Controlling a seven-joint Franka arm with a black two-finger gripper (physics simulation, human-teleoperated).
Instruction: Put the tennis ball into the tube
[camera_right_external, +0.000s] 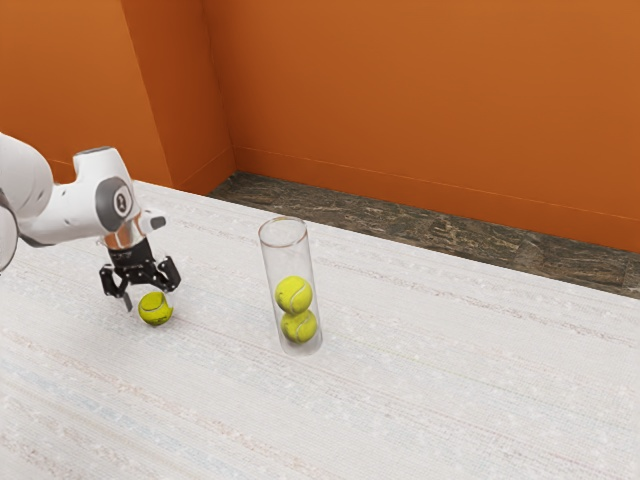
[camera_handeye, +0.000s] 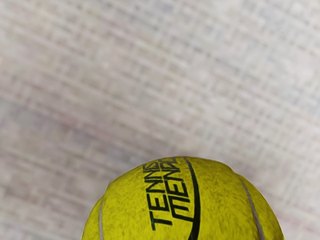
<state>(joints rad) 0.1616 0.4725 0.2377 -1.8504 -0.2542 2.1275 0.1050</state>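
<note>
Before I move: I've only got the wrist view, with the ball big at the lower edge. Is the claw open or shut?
Observer: Open. The claw has its fingers apart at the loose ball.
Operator: Copy. Where's the tube?
Observer: The tube stands on the table, off toward the exterior view's right from the claw.
Operator: Anything in it?
Observer: Yes, two balls, one above the other, with free space over the upper one.

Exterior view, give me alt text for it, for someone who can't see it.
A robot gripper, its fingers open, is over a tennis ball on a pale table. Toward the exterior view's right stands a clear tube holding two more balls, stacked; behind is an orange wall.
</note>
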